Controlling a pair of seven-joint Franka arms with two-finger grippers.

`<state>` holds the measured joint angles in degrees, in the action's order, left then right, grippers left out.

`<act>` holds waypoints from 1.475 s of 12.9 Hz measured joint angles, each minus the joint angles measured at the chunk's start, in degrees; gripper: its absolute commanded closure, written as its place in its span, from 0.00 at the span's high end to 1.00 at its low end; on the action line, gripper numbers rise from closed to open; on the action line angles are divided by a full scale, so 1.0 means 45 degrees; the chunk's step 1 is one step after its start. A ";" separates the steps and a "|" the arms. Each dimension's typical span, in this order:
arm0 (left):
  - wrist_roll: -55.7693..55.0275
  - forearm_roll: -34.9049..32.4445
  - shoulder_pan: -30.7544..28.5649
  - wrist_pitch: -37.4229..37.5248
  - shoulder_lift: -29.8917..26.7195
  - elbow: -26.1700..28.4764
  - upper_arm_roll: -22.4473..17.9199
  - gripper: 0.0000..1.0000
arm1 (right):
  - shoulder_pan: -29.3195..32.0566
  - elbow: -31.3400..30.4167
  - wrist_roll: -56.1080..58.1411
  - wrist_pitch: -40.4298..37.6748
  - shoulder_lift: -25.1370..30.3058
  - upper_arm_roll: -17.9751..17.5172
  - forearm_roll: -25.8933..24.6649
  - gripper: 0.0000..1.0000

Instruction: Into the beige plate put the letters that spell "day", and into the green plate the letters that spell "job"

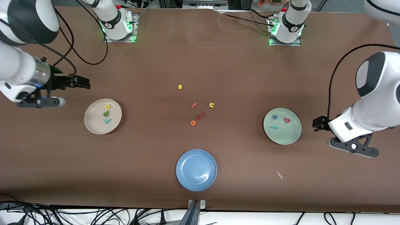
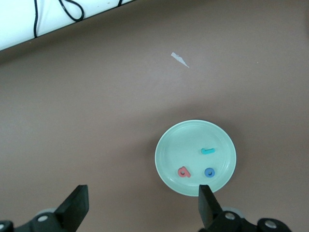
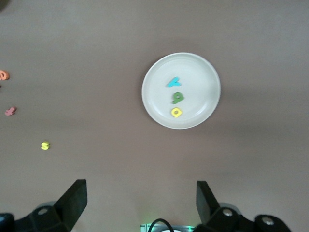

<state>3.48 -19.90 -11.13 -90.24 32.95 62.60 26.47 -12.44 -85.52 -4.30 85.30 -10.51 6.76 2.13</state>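
The beige plate [image 1: 93,123] [image 3: 198,77] holds a yellow round letter [image 1: 107,106], a green stemmed letter [image 1: 106,113] [image 3: 177,97] and a teal y [image 1: 107,121]. In the green plate [image 1: 287,134] [image 2: 183,145] lie a blue o [image 1: 274,117] [image 2: 209,172], a red-pink b [image 1: 287,120] [image 2: 183,172] and a teal j [image 1: 274,127] [image 2: 207,151]. My right gripper [image 1: 82,82] [image 3: 140,188] hangs open and empty over bare table beside the beige plate. My left gripper [image 1: 316,124] [image 2: 142,193] hangs open and empty beside the green plate.
A blue plate [image 1: 196,169] sits near the front edge. Loose letters lie mid-table: a yellow s [image 1: 180,87], a pink f [image 1: 194,105], a yellow u [image 1: 211,105], an orange e [image 1: 192,122] and small red pieces [image 1: 201,115]. A paper scrap [image 1: 279,174] lies near the green plate.
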 measured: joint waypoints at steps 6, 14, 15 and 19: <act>0.0000 0.1162 -0.0524 0.1075 -0.0666 -0.0148 -0.0092 1.00 | 0.0330 -0.0651 -0.0007 0.0539 0.0982 -0.0366 -0.0771 1.00; 0.0072 0.2134 -0.0339 0.1880 -0.1169 -0.0125 -0.1870 1.00 | 0.0907 -0.1187 -0.0030 0.0876 0.2559 -0.0636 -0.0761 1.00; 0.0241 0.2221 0.0085 0.1918 -0.1384 0.0010 -0.2431 1.00 | 0.0968 -0.1208 -0.0030 0.0715 0.2624 -0.0638 -0.0736 1.00; 0.1520 0.4222 0.1639 0.2076 -0.2847 0.1280 -0.5406 1.00 | 0.1460 -0.1400 0.0569 0.0600 0.2655 -0.0674 -0.0696 1.00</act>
<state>10.32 -0.90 -3.75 -80.90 20.14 68.36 2.14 -5.86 -91.82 -1.73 88.00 1.44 3.73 -1.00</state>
